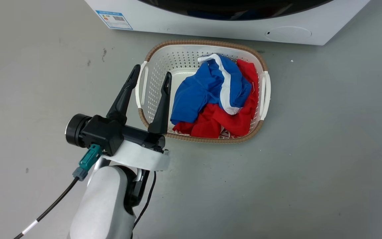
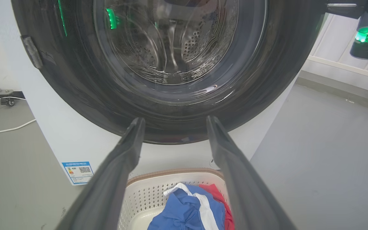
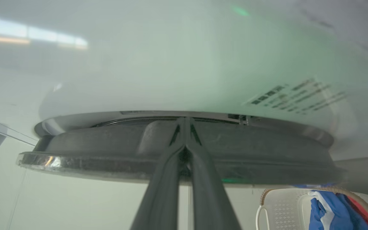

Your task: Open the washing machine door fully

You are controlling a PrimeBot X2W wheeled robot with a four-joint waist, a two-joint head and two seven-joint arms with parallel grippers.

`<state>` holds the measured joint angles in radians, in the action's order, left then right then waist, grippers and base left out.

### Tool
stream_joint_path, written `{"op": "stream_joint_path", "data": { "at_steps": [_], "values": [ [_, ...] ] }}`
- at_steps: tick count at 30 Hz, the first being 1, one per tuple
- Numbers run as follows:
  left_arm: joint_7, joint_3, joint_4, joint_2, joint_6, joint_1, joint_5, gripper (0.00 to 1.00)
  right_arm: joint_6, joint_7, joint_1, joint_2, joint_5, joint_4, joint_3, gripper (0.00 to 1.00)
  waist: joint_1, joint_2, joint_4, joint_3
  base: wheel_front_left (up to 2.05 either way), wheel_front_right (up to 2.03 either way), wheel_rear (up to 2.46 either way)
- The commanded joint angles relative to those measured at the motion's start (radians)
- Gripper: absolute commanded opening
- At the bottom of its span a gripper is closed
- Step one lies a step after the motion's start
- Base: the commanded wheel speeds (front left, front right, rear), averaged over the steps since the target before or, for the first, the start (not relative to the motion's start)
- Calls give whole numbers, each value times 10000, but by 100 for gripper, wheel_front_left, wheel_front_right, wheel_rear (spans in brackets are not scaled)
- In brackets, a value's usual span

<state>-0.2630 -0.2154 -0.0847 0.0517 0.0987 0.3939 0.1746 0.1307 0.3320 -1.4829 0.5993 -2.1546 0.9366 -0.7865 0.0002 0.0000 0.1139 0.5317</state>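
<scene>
The washing machine (image 1: 211, 28) is a white box at the top of the head view, with the black lower edge of the washing machine door (image 1: 234, 8) above it. My left gripper (image 1: 152, 71) hangs open and empty over the floor by the basket's left handle. In the left wrist view the left gripper (image 2: 175, 123) points at the round black door (image 2: 283, 80), well short of it. The steel drum shows through the glass. My right gripper (image 3: 185, 121) is shut, its tips pressed into a recess at the rim of the door (image 3: 267, 150), seen edge-on against the white machine front (image 3: 171, 64).
A white laundry basket (image 1: 204, 43) with blue and red clothes (image 1: 211, 96) stands on the grey floor right in front of the machine. A blue label (image 1: 114, 19) sits low on the machine's left. White cables (image 2: 5, 129) lie on the floor to the machine's left.
</scene>
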Motion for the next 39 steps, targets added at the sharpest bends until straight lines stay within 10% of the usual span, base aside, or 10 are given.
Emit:
{"op": "stream_joint_path", "data": {
  "at_steps": [1,19,39],
  "values": [
    [-25,-52,31,-18,-68,160,65,100,1,150,-295,-82,33,114,-209,0,-2,0,37,109,0,0,0],
    [-25,-158,-162,-16,-182,130,188,100,15,2038,-109,310,-575,-708,-1262,0,-2,0,-4,-212,0,0,0],
    [-25,115,-846,-17,82,-946,96,100,12,2381,2924,990,-1676,-4783,-2987,0,-2,0,-388,-2389,0,0,0]
  ]
}}
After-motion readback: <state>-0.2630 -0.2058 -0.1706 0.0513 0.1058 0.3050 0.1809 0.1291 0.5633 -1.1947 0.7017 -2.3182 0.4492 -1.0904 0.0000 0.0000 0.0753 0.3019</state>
